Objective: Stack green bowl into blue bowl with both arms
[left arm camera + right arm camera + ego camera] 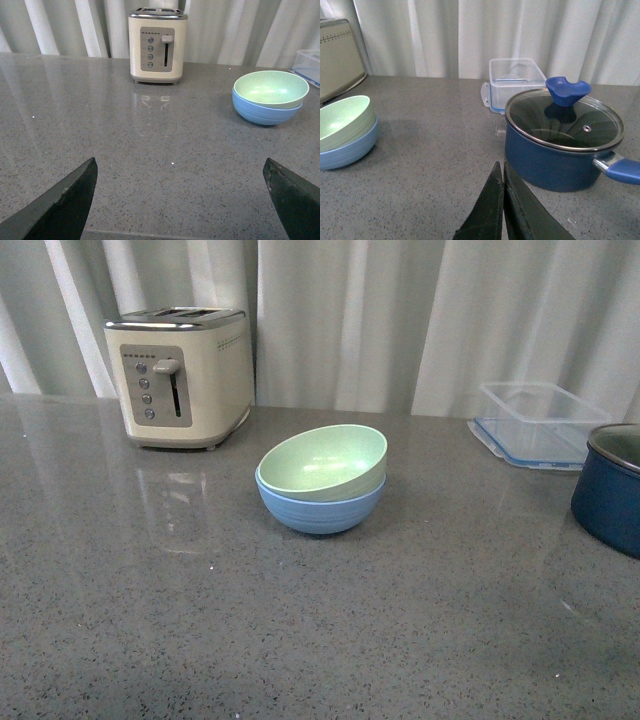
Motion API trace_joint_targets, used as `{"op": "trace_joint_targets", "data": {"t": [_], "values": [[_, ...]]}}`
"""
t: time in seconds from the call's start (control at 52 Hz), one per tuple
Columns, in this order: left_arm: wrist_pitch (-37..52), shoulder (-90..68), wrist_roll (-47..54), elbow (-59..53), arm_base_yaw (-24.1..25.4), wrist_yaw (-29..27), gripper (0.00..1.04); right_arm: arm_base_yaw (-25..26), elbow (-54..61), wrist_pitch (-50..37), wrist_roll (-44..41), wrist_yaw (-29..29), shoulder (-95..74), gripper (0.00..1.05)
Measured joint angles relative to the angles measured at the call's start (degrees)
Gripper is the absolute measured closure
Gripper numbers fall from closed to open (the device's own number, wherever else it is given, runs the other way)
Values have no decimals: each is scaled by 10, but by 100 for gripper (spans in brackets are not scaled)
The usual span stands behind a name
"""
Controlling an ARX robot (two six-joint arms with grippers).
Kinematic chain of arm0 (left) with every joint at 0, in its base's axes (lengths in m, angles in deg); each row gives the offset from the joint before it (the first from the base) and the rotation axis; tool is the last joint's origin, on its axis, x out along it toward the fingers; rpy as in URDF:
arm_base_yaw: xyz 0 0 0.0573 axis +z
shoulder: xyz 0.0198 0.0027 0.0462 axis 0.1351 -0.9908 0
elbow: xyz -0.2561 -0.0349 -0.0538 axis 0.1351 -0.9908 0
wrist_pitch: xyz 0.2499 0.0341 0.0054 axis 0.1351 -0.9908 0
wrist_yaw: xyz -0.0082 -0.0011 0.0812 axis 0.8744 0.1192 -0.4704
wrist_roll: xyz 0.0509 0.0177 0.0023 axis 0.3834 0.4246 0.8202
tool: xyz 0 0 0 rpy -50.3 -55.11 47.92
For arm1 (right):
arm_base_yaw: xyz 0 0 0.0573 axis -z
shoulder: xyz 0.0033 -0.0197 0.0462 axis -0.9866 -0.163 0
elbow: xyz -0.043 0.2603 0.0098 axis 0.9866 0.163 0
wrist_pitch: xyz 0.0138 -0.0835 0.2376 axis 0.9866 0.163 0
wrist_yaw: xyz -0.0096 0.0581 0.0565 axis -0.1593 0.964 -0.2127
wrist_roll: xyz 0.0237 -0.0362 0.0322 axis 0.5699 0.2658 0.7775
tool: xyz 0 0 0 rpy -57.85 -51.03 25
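The pale mint-green bowl [325, 461] sits nested inside the light blue bowl [320, 510] at the middle of the grey counter, slightly tilted. Both show in the left wrist view, the green bowl [271, 89] in the blue bowl [265, 113], and in the right wrist view, the green bowl [342, 121] over the blue bowl [347, 150]. My left gripper [180, 167] is open over bare counter, well short of the bowls. My right gripper [501, 167] is shut on nothing, between the bowls and the pot. Neither arm appears in the front view.
A cream toaster [182, 373] stands at the back left. A clear plastic container [535, 423] lies at the back right. A dark navy pot [560, 142] with a glass lid stands close to my right gripper, also at the front view's right edge [612, 490]. White curtains hang behind.
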State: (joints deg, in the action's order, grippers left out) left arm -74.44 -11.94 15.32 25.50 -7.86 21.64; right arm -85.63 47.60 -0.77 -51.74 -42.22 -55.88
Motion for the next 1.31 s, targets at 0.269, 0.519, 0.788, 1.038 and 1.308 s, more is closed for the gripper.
{"op": "trace_joint_targets", "data": {"t": [0.269, 0.519, 0.788, 1.038, 1.308], "values": [[0, 0, 0, 0, 0, 0, 7, 49, 58, 53, 0, 47, 109, 104], [0, 0, 0, 0, 0, 0, 7, 49, 95, 75, 0, 49, 178, 104], [0, 0, 0, 0, 0, 0, 7, 49, 109, 178, 0, 49, 291, 104], [0, 0, 0, 0, 0, 0, 7, 49, 109, 248, 0, 49, 365, 104], [0, 0, 0, 0, 0, 0, 7, 49, 109, 304, 0, 49, 422, 104]]}}
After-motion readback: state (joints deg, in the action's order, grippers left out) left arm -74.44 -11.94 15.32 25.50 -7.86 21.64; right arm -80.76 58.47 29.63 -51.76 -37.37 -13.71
